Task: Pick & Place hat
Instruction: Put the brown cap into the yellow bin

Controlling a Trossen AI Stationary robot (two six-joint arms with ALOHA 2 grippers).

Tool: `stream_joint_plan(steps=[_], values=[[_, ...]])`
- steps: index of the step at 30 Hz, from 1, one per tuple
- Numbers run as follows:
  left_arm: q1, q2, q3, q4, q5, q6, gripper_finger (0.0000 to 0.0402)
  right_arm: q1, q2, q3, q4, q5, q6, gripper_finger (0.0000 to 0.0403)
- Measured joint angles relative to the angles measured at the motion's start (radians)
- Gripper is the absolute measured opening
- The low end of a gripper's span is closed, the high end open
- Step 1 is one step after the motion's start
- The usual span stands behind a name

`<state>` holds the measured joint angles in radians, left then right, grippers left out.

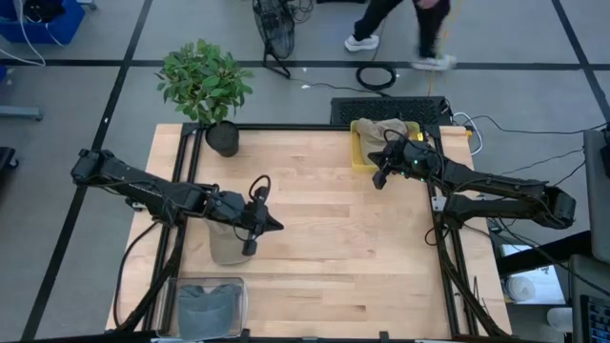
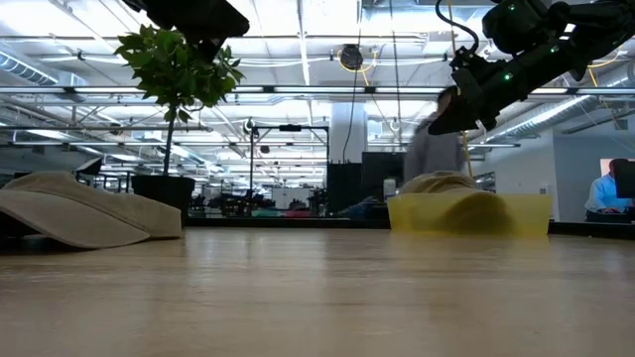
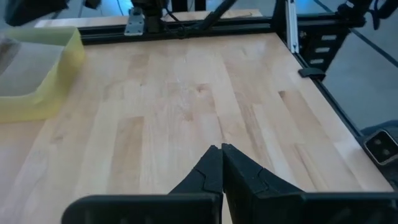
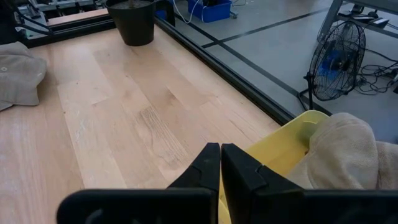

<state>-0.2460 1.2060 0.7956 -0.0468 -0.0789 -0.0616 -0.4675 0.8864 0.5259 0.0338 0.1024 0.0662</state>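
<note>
Right up front, the left gripper (image 3: 221, 163) hangs above bare wooden table (image 1: 315, 238) with its fingers pressed together on nothing, while a beige hat (image 1: 229, 240) lies flat on the boards just beneath that arm, brim toward the low camera. Across the table the right gripper (image 4: 220, 163) is pinched shut and empty too, poised over the near rim of the yellow bin (image 4: 283, 155) at the far edge, and a second hat (image 4: 345, 152) sits bundled inside that bin. Potted plant (image 1: 208, 88) stands at the far left corner, with a clear open box (image 1: 210, 305) at the near edge.
</note>
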Motion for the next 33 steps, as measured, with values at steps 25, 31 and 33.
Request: stream_joint_plan(steps=[25,31,33], values=[[-0.13,0.0,0.0,-0.033,-0.079,-0.101,0.001,0.0,0.0,0.0,0.0,0.0,0.0,0.0004],[-0.101,0.0,0.0,-0.015,-0.081,-0.107,0.001,0.0,0.0,0.0,0.0,0.0,0.0,0.0004],[-0.089,0.0,0.0,-0.013,-0.081,-0.131,0.001,0.0,0.0,0.0,0.0,0.0,0.0,0.0004]])
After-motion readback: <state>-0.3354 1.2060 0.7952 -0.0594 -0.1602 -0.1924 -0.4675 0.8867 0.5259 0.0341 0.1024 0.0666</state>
